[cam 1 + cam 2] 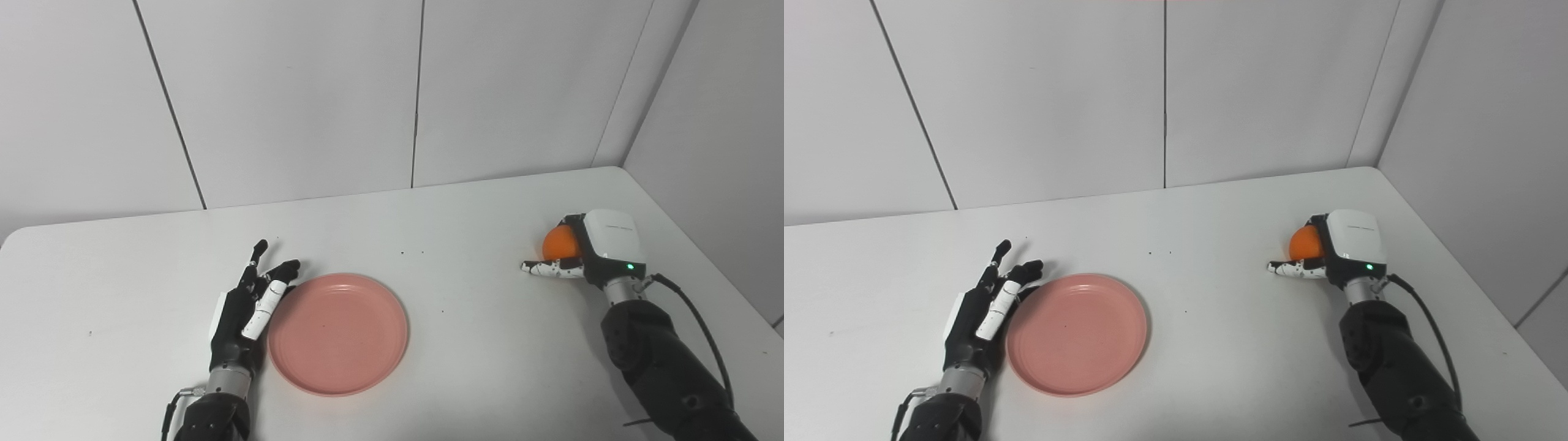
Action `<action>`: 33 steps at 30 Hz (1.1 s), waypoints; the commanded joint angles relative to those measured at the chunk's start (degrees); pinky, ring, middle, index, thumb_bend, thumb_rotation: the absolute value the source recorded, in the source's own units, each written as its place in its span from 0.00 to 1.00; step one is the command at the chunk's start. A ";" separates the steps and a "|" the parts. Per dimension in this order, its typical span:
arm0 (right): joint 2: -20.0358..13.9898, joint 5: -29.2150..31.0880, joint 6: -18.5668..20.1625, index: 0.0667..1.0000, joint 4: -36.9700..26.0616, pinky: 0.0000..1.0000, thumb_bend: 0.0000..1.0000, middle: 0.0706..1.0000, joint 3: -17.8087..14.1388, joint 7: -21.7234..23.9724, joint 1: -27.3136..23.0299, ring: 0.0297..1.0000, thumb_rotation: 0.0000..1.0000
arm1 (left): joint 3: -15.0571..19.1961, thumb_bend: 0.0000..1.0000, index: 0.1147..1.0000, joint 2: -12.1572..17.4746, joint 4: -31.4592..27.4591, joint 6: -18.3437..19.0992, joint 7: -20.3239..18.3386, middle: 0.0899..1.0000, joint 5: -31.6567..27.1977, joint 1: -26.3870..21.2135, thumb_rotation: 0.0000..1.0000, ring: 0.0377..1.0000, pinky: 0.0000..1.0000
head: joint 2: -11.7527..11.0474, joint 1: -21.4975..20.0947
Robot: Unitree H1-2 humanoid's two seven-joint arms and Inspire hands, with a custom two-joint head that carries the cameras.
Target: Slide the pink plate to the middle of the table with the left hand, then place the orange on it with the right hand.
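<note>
Right robot hand [588, 251] cups the round orange [558, 243]; left robot hand [248, 306], spread, touches smooth pink plate [338, 334].

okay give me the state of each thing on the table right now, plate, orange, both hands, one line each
Plate: flat on the table, nothing on it.
Orange: far right, against the right hand's palm.
Left hand: open, at the plate's left rim.
Right hand: around the orange; grip can't be confirmed.
</note>
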 commanded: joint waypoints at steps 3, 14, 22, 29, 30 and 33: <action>-1.21 0.78 -1.58 0.19 -0.02 0.08 0.63 0.14 1.03 0.26 -1.14 0.11 0.39 | -0.34 1.00 0.93 -0.35 -1.22 0.80 -0.30 0.70 -0.59 -0.46 0.65 0.77 0.72 | -0.02 0.02; -1.66 3.57 -0.44 0.22 -2.75 0.11 0.59 0.16 1.70 2.96 -0.85 0.13 0.35 | -0.39 1.00 0.93 -0.32 -1.49 1.09 -0.19 0.71 -0.41 -0.45 0.66 0.77 0.70 | 0.04 0.05; -1.39 2.60 2.82 0.21 -10.50 0.10 0.58 0.16 0.98 7.29 -0.51 0.13 0.31 | -0.27 1.00 0.93 -0.28 -0.98 0.81 -0.52 0.70 -0.85 -0.51 0.65 0.78 0.71 | -0.03 -0.05; -0.82 1.02 6.26 0.20 -18.78 0.10 0.58 0.15 0.42 11.15 -0.85 0.12 0.31 | -0.58 1.00 0.93 -0.50 -1.52 1.13 -0.39 0.71 -0.57 -0.19 0.65 0.78 0.71 | 0.17 0.18; -0.75 0.80 6.63 0.20 -19.65 0.10 0.58 0.15 0.41 11.61 -0.95 0.12 0.31 | -0.62 1.00 0.93 -0.55 -1.54 1.09 -0.35 0.71 -0.52 -0.16 0.65 0.78 0.71 | 0.19 0.19; -0.40 -0.17 8.05 0.20 -23.23 0.10 0.58 0.14 0.24 13.74 -1.31 0.12 0.32 | -0.78 1.00 0.93 -0.81 -1.57 1.07 0.06 0.71 -0.12 -0.06 0.65 0.77 0.70 | 0.36 0.92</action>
